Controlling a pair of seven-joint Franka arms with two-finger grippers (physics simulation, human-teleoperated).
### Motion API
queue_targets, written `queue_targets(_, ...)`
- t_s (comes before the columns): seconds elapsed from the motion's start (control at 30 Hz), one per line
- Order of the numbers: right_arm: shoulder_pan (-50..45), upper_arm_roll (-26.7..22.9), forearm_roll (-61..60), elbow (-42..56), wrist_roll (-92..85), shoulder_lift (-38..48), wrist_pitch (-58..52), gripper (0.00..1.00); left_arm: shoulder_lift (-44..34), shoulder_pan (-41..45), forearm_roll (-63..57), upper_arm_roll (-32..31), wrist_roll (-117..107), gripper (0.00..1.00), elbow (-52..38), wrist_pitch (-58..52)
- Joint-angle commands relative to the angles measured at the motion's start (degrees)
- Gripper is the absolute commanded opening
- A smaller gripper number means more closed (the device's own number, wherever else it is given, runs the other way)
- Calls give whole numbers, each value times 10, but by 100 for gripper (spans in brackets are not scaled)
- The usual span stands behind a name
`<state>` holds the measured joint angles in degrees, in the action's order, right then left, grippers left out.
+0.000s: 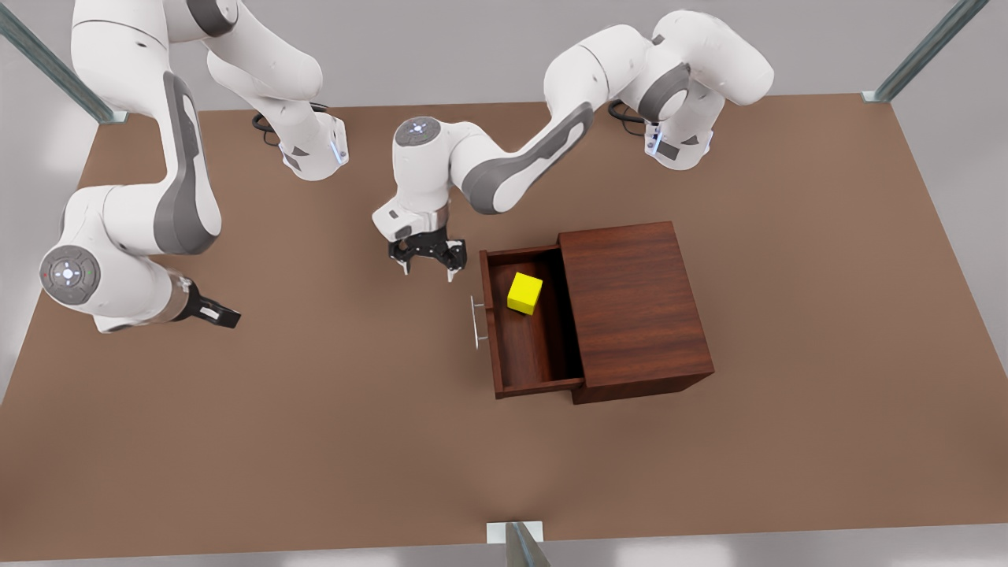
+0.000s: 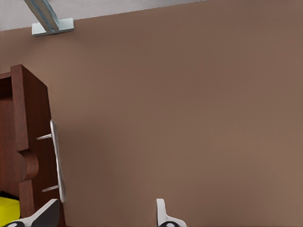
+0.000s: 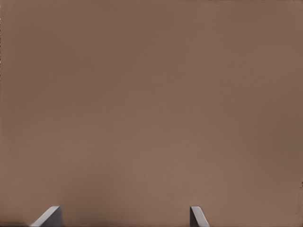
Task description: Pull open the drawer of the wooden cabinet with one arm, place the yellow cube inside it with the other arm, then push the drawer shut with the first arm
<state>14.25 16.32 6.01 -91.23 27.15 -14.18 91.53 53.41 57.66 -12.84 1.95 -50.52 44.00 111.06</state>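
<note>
On the brown table, the drawer stands pulled out of the wooden cabinet toward the front view's left, with the yellow cube resting inside it toward the far end, nearer the front panel than the cabinet's mouth. Just beyond the drawer's far front corner, the left gripper hangs over the table, fingers spread wide and holding nothing, near the thin silver handle but apart from it. With the cube in place, the step in hand looks to be the push shut: the gripper would do best to come down level with the front panel, meet it near the middle of the handle and press straight toward the cabinet, so the drawer does not skew. At the front view's far left, the right gripper waits low over bare table, open and empty. The left wrist view adds what the overhead angle hides: the handle's two posts standing off the panel, and a sliver of the cube behind it.
</note>
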Motion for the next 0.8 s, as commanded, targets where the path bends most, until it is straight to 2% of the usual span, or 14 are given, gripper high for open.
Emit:
queue_targets(0.0, 0, 0, 1, 1, -213, -1, -3, 100, 12, 0, -21, 11, -400, 100, -1, 88)
queue_targets(0.4, -1, 1, 0, 1, -213, -6, -3, 100, 80, -17, -21, 37, -345, 100, -1, 154)
queue_targets(0.77, -1, 1, 1, 1, -213, -6, -3, 100, 88, -16, -22, 66, -343, 100, 5, 145)
